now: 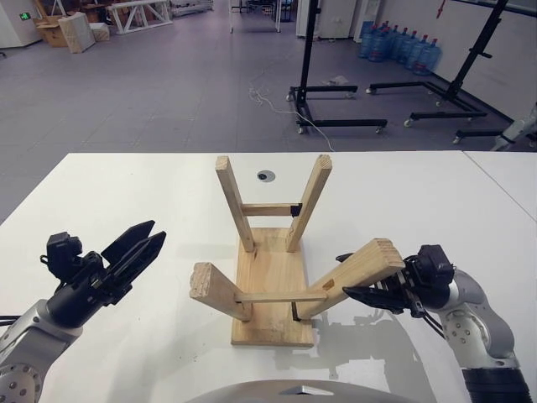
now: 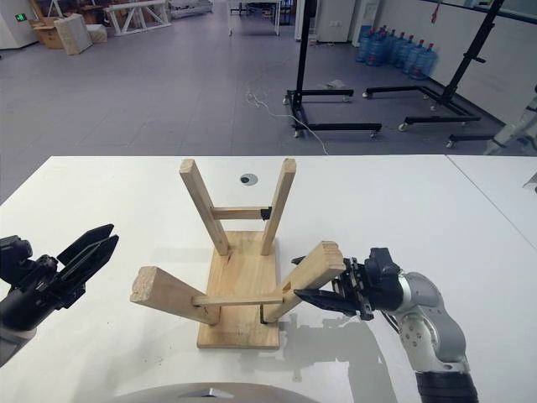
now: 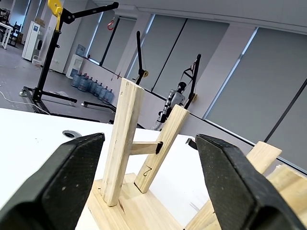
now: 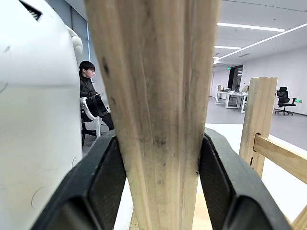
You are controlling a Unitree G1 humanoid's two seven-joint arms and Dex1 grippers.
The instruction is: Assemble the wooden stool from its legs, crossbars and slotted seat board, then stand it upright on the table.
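The slotted seat board lies flat in the middle of the white table. One pair of legs joined by a crossbar stands upright on its far end. A second pair splays outward over the near end, joined by a thin crossbar: a left leg and a right leg. My right gripper is shut on that right leg; in the right wrist view the leg fills the gap between both fingers. My left gripper hovers open to the left of the stool, holding nothing.
A round grommet hole sits in the table behind the stool. Black wheeled stands and water bottles are on the floor beyond the far edge. A second table adjoins on the right.
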